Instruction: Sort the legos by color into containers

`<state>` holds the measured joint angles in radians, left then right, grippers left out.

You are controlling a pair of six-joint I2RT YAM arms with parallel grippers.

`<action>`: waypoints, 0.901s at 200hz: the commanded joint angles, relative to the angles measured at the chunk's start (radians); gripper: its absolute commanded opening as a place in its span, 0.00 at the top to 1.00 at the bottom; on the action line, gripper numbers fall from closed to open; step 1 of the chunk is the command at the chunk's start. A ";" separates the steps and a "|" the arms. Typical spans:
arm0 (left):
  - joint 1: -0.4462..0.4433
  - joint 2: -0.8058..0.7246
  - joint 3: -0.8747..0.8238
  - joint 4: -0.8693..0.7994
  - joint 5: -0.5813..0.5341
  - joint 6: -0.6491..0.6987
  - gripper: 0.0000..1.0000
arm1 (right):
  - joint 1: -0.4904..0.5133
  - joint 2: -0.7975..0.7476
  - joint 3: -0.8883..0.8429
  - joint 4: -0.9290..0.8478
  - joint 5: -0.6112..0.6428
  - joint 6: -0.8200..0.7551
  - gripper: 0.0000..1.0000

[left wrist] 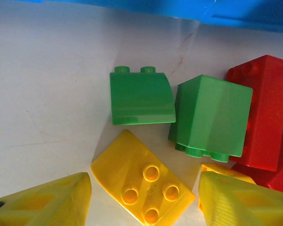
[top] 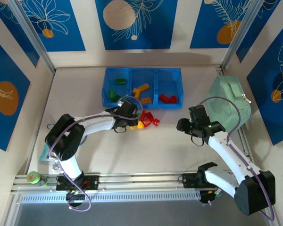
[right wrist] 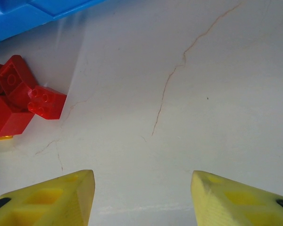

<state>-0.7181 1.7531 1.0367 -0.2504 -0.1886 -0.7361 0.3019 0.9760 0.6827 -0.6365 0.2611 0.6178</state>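
The blue tray (top: 105, 89) at the back has three compartments: green legos (top: 117, 89) on the left, yellow-orange ones (top: 142, 92) in the middle, red ones (top: 169, 98) on the right. Loose bricks lie on the table in front of it. My left gripper (top: 133, 121) hangs open over them. A yellow brick (left wrist: 141, 181) lies studs-up between its fingers (left wrist: 52, 200). Beyond it sit two green bricks (left wrist: 140, 99) (left wrist: 212, 117) and a red brick (left wrist: 264, 113). My right gripper (right wrist: 141, 197) is open above bare table, with red bricks (right wrist: 19, 94) off to its left.
A mint-green zip case (top: 228, 106) rests at the right, just behind the right arm. A small green roll (top: 34, 177) sits at the near left corner. The tray's front wall (left wrist: 179, 9) runs close behind the loose bricks.
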 commanded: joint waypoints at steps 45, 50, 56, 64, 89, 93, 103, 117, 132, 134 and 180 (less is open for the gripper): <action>-0.023 0.055 0.026 -0.027 -0.022 -0.011 0.45 | -0.019 -0.029 -0.029 0.008 -0.030 -0.010 0.43; -0.024 0.054 0.025 -0.029 -0.025 -0.010 0.47 | -0.020 -0.029 -0.030 0.008 -0.030 -0.010 0.43; -0.026 0.051 0.024 -0.033 -0.026 -0.008 0.49 | -0.019 -0.031 -0.031 0.008 -0.031 -0.009 0.43; -0.029 0.044 0.019 -0.038 -0.029 -0.005 0.50 | -0.020 -0.032 -0.032 0.008 -0.033 -0.007 0.43; -0.033 0.000 -0.022 -0.049 -0.034 0.007 0.52 | -0.020 -0.042 -0.036 0.003 -0.033 -0.005 0.43; -0.033 -0.009 -0.033 -0.050 -0.034 0.009 0.53 | -0.021 -0.045 -0.038 0.002 -0.033 -0.006 0.43; -0.033 -0.039 -0.064 -0.041 -0.027 0.022 0.53 | -0.022 -0.052 -0.040 0.000 -0.033 -0.006 0.43; -0.034 -0.094 -0.122 0.013 0.009 0.058 0.53 | -0.022 -0.061 -0.046 -0.002 -0.035 -0.004 0.43; -0.034 -0.156 -0.185 0.065 0.021 0.091 0.51 | -0.023 -0.068 -0.049 -0.002 -0.037 -0.002 0.43; -0.033 -0.163 -0.189 0.066 0.019 0.095 0.51 | -0.023 -0.068 -0.050 -0.002 -0.037 -0.001 0.43; -0.034 -0.202 -0.164 0.011 0.041 0.173 0.34 | -0.024 -0.074 -0.040 -0.006 -0.042 0.003 0.43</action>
<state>-0.7448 1.5665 0.8413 -0.2207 -0.1802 -0.6159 0.2829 0.9195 0.6411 -0.6361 0.2455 0.6182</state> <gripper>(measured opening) 0.610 0.568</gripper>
